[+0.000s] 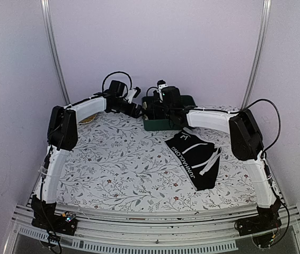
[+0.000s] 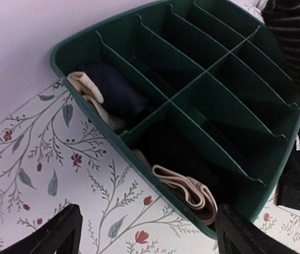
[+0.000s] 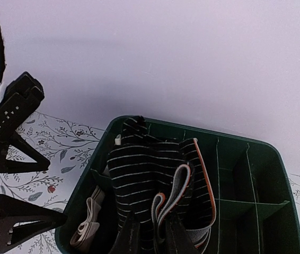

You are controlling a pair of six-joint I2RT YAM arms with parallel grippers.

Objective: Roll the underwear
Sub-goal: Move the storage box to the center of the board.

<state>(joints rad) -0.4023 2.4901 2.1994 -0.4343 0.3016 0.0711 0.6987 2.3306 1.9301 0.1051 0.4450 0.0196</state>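
A black underwear with thin white stripes and a grey and orange waistband point(image 3: 144, 174) hangs bunched over the green divided bin point(image 3: 256, 211), with my right gripper point(image 3: 152, 235) shut on its lower part. The same piece shows at the upper right of the left wrist view as striped underwear point(image 2: 298, 42). A second black underwear with white trim and white waistband lettering point(image 1: 195, 156) lies flat on the table, right of centre. My left gripper point(image 2: 147, 235) is open above the cloth beside the bin's near left corner, holding nothing.
The bin point(image 2: 203, 90) stands at the back centre against the wall. Its left compartments hold rolled garments: a navy one point(image 2: 115, 92) and beige-banded ones point(image 2: 190, 190). The other compartments look dark. A floral cloth point(image 1: 118, 164) covers the table.
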